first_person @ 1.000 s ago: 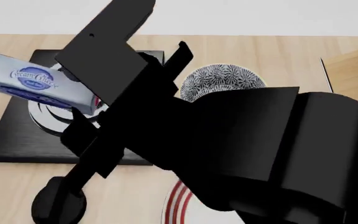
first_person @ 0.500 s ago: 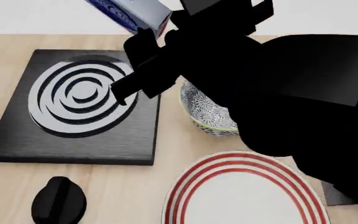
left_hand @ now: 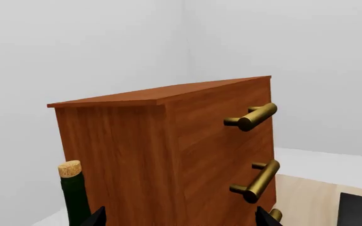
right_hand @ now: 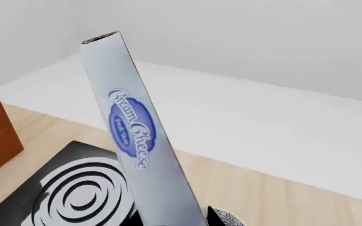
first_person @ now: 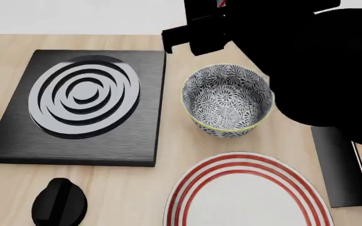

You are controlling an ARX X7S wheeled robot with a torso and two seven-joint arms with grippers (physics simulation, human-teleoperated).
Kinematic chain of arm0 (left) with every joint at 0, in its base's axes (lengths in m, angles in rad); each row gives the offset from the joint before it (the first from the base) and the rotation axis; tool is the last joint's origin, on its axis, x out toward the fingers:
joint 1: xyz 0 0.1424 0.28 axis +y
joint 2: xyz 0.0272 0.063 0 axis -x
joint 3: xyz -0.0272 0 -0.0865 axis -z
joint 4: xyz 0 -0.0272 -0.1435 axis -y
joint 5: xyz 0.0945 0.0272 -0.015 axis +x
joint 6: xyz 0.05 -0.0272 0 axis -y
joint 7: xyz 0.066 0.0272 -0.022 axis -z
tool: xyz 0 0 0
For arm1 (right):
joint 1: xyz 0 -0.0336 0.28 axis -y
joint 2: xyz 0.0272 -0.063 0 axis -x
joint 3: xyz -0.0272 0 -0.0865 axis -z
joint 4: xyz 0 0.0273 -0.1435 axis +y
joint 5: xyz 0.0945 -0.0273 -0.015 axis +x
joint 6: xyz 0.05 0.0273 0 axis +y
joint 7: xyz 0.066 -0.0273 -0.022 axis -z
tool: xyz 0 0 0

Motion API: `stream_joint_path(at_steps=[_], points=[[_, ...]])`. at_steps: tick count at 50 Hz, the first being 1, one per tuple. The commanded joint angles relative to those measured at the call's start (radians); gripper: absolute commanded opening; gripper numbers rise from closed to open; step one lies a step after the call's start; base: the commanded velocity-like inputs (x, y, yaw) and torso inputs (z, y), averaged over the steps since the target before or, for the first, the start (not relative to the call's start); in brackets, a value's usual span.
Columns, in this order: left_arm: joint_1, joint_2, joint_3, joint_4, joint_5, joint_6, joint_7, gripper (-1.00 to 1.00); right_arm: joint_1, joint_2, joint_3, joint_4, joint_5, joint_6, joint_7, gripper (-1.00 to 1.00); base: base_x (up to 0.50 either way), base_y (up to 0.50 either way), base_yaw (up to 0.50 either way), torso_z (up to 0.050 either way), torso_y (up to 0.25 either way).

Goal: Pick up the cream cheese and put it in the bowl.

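Observation:
The cream cheese [right_hand: 135, 136], a pale blue-grey box with a blue oval logo, stands on end between my right gripper's [right_hand: 171, 220] fingertips; the gripper is shut on it. In the head view the box is almost wholly above the top edge, and my black right arm [first_person: 294, 42] hangs over the table behind and right of the bowl [first_person: 227, 101]. The black-and-white patterned bowl stands empty on the wooden table; a sliver of it shows in the right wrist view [right_hand: 230, 220]. My left gripper [left_hand: 181, 222] is open and empty, facing a wooden cabinet.
A black stove plate with grey rings [first_person: 80, 101] lies left of the bowl. A white plate with red rings [first_person: 244, 197] sits in front of it, and a black knob [first_person: 58, 205] at front left. A cabinet with brass handles [left_hand: 168, 150] and a corked bottle [left_hand: 74, 193] face the left wrist.
My right arm has swung up and to the right with the cream cheese, from over the stove plate to behind the bowl. The box has left the head view at the top, uncovering the bowl.

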Motion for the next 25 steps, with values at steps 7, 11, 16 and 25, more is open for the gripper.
stream_joint_path(at_steps=[7,11,16,25], points=[[-0.001,0.000,0.001,-0.003,0.000,0.004,-0.002,1.00,0.011,0.005,0.035,0.056,0.004,0.023,0.128,-1.00,0.00,0.00,0.00,0.000,0.002],[-0.002,-0.002,0.000,0.000,-0.003,-0.002,-0.003,1.00,0.020,0.002,0.039,0.084,0.005,0.028,0.160,-1.00,0.00,0.00,0.00,0.000,0.000],[-0.001,-0.001,0.001,-0.002,-0.002,0.001,-0.003,1.00,0.032,-0.003,0.052,0.121,0.037,0.047,0.177,-1.00,0.00,0.00,0.00,0.000,0.000],[0.002,-0.001,0.002,-0.001,-0.002,0.003,-0.004,1.00,0.054,-0.021,0.085,0.205,0.121,0.074,0.186,-1.00,0.00,0.00,0.00,0.000,0.000]])
